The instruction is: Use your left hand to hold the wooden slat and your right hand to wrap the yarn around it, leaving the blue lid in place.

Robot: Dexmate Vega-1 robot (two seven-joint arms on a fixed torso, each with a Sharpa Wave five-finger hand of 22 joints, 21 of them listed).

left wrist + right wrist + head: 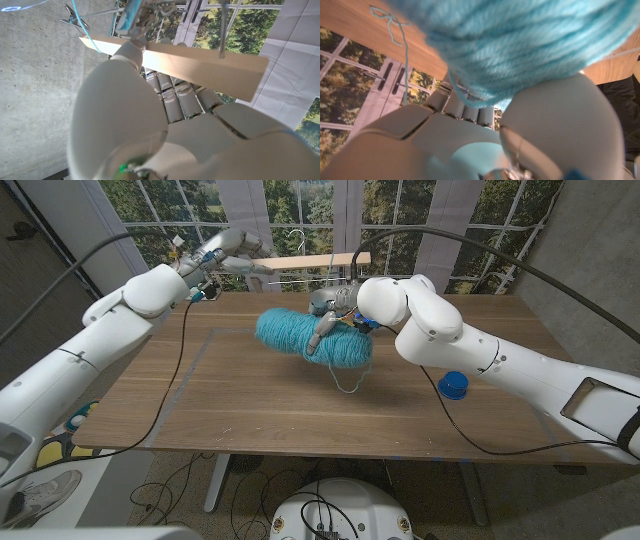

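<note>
1. Head view: left hand point(222, 248) is up at the far left of the table point(250, 405), arm stretched out, fingers gripping one end of the slat point(320, 261), which hangs level in the air over the far edge.
2. Left wrist view shows the slat point(200, 65) lying across the fingers, with a teal strand by its end.
3. Right hand point(335, 315) reaches in from the right, forearm angled across, fingers closed around the yarn point(300, 335) skein mid-table.
4. Lid point(454, 385) sits on the table near the right forearm, well apart from the yarn.
</note>
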